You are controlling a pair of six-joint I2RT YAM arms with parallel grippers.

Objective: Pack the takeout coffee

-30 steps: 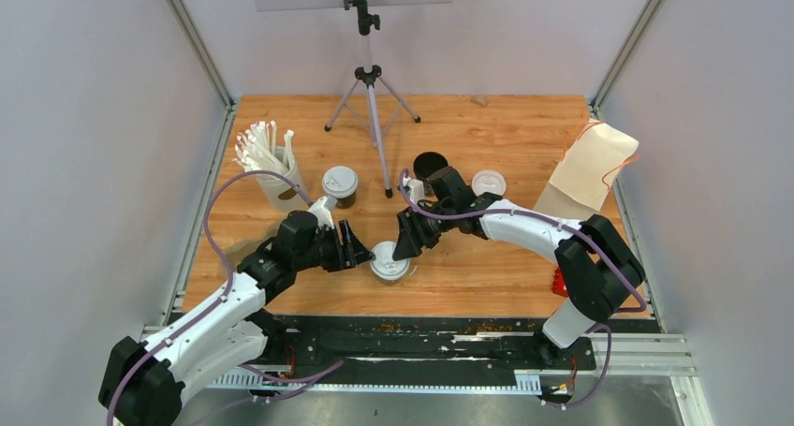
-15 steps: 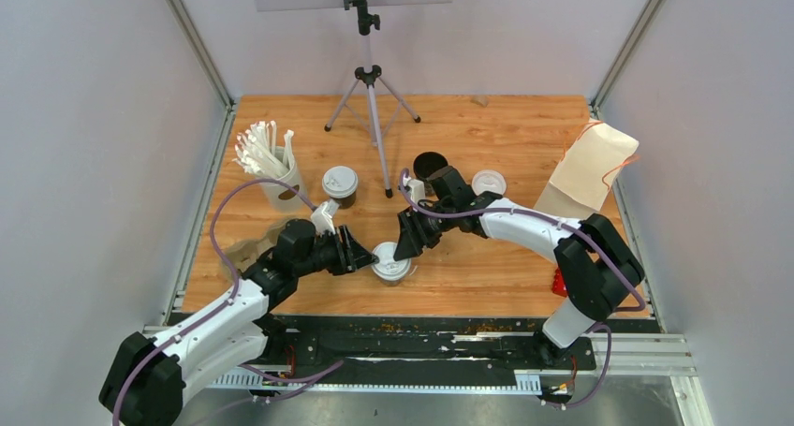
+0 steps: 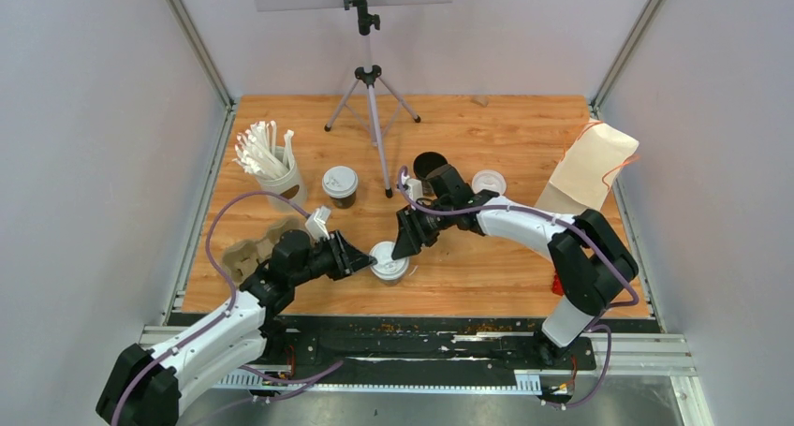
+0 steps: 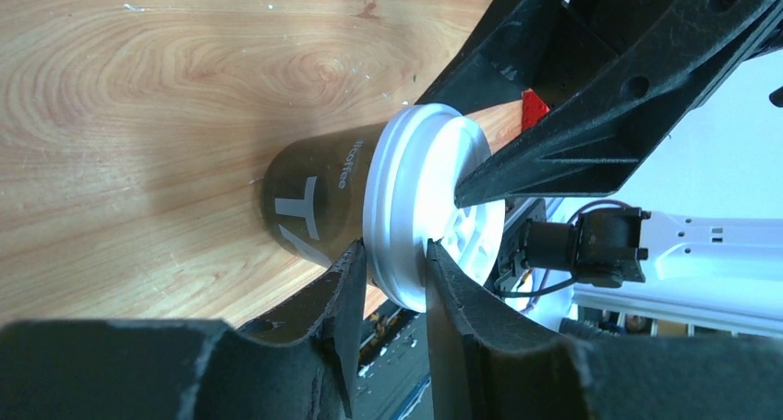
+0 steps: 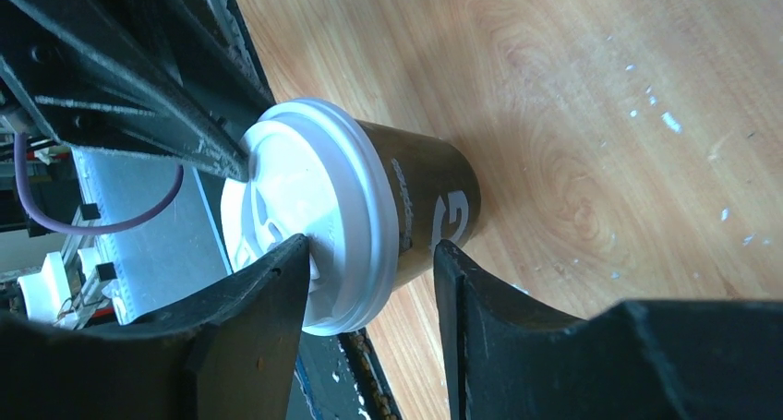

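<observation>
Down near the front of the wooden table, a small black cup with a white lid stood upright between the two arms. The left gripper had its two fingers close together, pinching the edge of the lid. One finger sat under the rim, against the side of the cup. The other lay on the top of the lid. Both looked like they touched it.

The right gripper was at the same cup from the other side. Its fingers stood about half way apart, with the far edge of the lid between them. One finger tip touched the top of the lid. The other finger was down beside the cup, but I could not tell if it pressed on it. So I could not tell if this gripper really held anything.

Further back, another black cup with its lid on stood near the white cup of straws. A third black cup with no lid stood behind the right arm, and a loose lid lay near it. The brown tray lay beside the left arm.
</observation>
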